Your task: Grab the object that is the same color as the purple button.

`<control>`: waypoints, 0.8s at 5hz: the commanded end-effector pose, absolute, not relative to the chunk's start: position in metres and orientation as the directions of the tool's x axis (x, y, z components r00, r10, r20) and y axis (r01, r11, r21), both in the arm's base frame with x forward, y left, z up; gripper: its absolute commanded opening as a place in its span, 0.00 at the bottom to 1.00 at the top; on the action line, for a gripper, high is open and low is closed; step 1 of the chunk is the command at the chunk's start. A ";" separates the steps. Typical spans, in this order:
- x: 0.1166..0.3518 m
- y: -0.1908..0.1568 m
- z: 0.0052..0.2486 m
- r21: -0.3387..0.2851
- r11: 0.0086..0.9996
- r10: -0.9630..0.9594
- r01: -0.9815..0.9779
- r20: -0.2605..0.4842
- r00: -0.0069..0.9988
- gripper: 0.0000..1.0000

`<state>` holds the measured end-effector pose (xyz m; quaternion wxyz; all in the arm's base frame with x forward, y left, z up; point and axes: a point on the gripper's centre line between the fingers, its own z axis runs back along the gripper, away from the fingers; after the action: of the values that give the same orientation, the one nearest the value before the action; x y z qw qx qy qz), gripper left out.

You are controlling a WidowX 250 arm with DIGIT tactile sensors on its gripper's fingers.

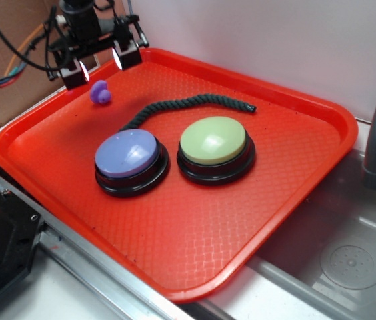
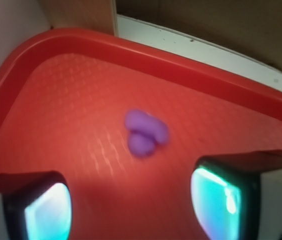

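Small bright purple lumpy piece [image 1: 101, 93], like joined rounded blobs, lying on the red textured plastic tray [image 1: 195, 220] near its far corner, well apart from the large lavender domed push button on a black base [image 1: 129, 160] and beyond it toward the tray rim. Same colour family as that button, so taken as the target. Light green domed button [image 1: 213, 148] just beside the lavender one; dark twisted rope [image 1: 188, 105] behind both, curving toward the lavender button.

Black gripper with pale pads [image 1: 99, 60] above the purple piece, jaws spread apart and holding nothing. In the wrist view, purple piece [image 2: 145, 132] ahead of the two pads, roughly midway between them, a little blurred.

Probably very light, perhaps soft or rubbery; rounded lobes likely to squirt out or roll if pinched off-centre. Best taken across the middle where the lobes join, low against the tray.
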<state>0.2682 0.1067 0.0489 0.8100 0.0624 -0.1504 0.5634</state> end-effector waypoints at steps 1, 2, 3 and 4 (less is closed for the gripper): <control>0.267 0.154 0.035 -0.074 0.209 0.927 -0.975 0.334 0.173 1.00; 0.269 0.156 0.030 -0.056 0.204 0.926 -0.977 0.336 0.173 1.00; 0.268 0.160 0.024 -0.048 0.195 0.933 -0.980 0.318 0.170 0.98; 0.269 0.156 0.027 -0.049 0.227 0.927 -0.973 0.317 0.200 0.00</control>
<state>0.2731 0.1425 0.0073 0.7746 0.0868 -0.1157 0.6157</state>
